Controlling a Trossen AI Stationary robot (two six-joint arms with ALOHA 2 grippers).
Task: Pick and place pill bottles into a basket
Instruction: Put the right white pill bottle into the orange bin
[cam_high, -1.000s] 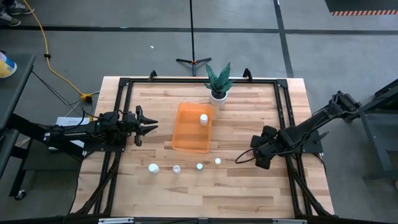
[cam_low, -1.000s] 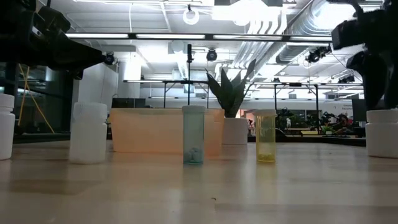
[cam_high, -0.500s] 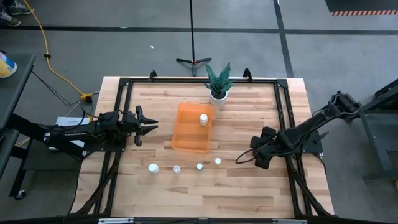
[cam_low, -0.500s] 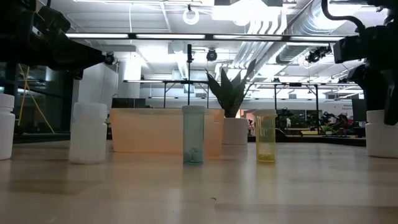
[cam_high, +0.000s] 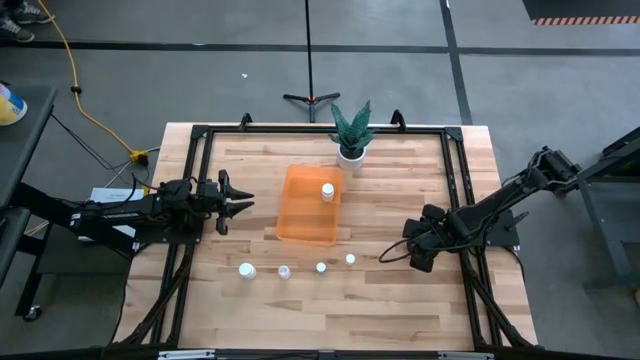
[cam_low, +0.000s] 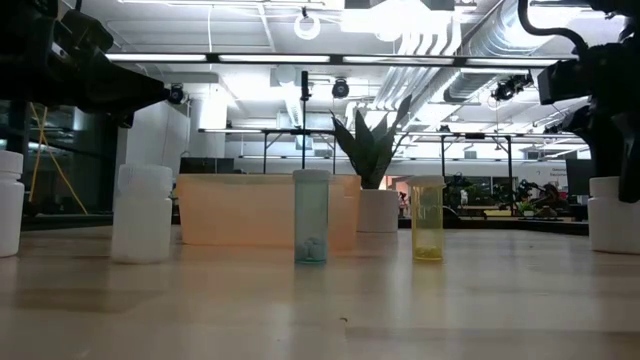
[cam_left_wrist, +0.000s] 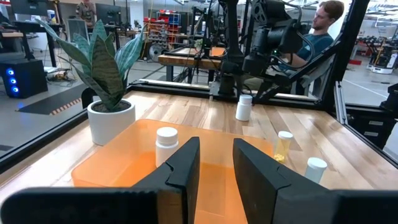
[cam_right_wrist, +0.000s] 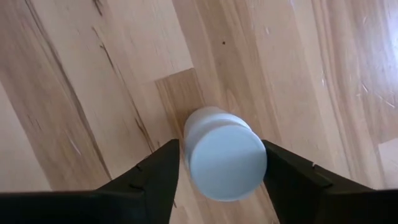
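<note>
My right gripper (cam_high: 418, 255) is open and points down at the table's right. Its fingers stand on either side of a white-capped pill bottle (cam_right_wrist: 227, 162), which stands upright on the wood and also shows in the low view (cam_low: 613, 213). Several more bottles (cam_high: 284, 271) stand in a row near the front edge. One is teal (cam_low: 311, 215) and one is yellow (cam_low: 427, 220). One white bottle (cam_high: 327, 191) stands inside the orange basket (cam_high: 305, 215). My left gripper (cam_high: 238, 204) is open and empty, level, to the left of the basket. My right gripper comes from above, pointing down, with one finger (cam_right_wrist: 155, 180) on each side of the bottle's cap (cam_right_wrist: 249, 146). The gaps are very narrow, and I cannot tell whether the fingers touch it. The bottle stands on the table.
A white plant pot with green leaves (cam_high: 351, 135) stands just behind the basket's far right corner. A black frame (cam_high: 200, 140) runs round the table's edges. A person (cam_left_wrist: 320, 25) sits beyond the table's right side.
My right gripper has gone down over the white bottle at the table's right, its fingers now reaching beside the bottle. The bottle has stayed where it was.
</note>
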